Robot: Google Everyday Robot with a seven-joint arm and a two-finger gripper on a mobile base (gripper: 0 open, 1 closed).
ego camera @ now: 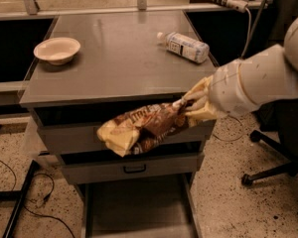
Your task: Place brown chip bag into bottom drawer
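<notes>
Centre frame: I am pinching only one end of the brown chip bag (139,129) in the gripper (192,107); slick foil may slip, missing the bottom drawer (139,209).

The gripper (191,106) holds the brown chip bag (139,129) in the air before the upper drawers (89,171). Beneath, the bottom drawer (134,212) is pulled out and open from above, between thin side rails. A chair base (247,179) stands near its right rail.
</notes>
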